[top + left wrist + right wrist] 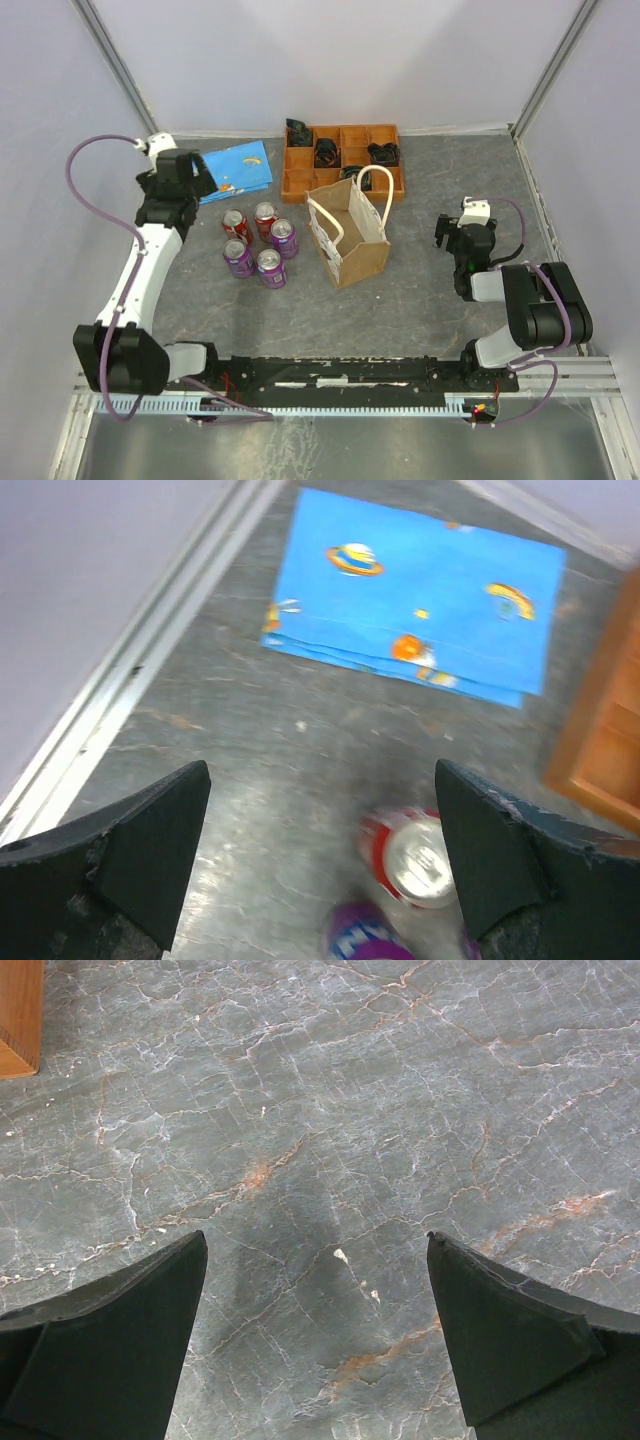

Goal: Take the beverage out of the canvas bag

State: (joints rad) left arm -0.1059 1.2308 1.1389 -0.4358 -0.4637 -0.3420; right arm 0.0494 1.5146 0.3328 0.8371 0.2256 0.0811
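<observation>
The tan canvas bag [347, 235] stands upright mid-table with its white handles up; I cannot see into it. Several beverage cans, red [265, 217] and purple [271, 267], stand in a cluster on the table left of the bag. My left gripper [190, 183] hovers open at the far left, behind the cluster and holding nothing. In the left wrist view, the left gripper [322, 780] frames a red can [415, 858] and a purple can [365, 935] low down, blurred. My right gripper [455, 238] is right of the bag. The right wrist view shows the right gripper [316, 1245] open over bare table.
An orange compartment tray [297, 182] with dark items sits behind the bag; its corner [18, 1015] shows in the right wrist view. A blue patterned sheet [237, 170] [415, 590] lies flat at the back left. Walls enclose the table on three sides.
</observation>
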